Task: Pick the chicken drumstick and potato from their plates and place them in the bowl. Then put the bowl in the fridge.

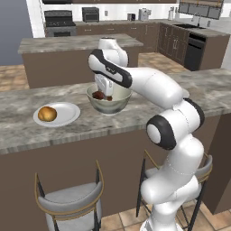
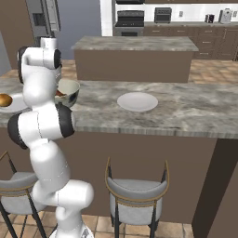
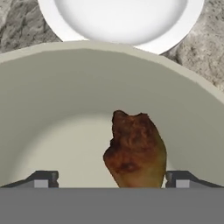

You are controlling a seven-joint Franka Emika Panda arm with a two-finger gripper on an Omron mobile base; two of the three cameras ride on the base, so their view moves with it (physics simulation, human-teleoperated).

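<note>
Pretty standard open kitchen here: long grey marbled bench (image 1: 54, 131) on a brown base, two grey padded stools (image 2: 137, 197) with dark frames tucked under it, terracotta tile floor (image 1: 9, 74). Behind it sits a matching island (image 2: 135, 44), then dark brown cabinets (image 1: 173, 43) and a black stove (image 1: 58, 22) against a white back wall, all evenly lit

The table (image 1: 27, 122) looks like mottled grey-brown stone, polished, on dark wood-brown fronts. The bowl (image 3: 57, 100) is smooth, matt cream inside, faintly glossy outside. The chicken drumstick (image 3: 135, 151) is rough, crusted, dark brown with a slight sheen. The potato (image 1: 47, 113) is smooth, golden, a little shiny, on a plain white glazed-looking plate (image 1: 67, 115). The stools' seats (image 1: 74, 198) look like grey cloth in thin metal frames.
</note>
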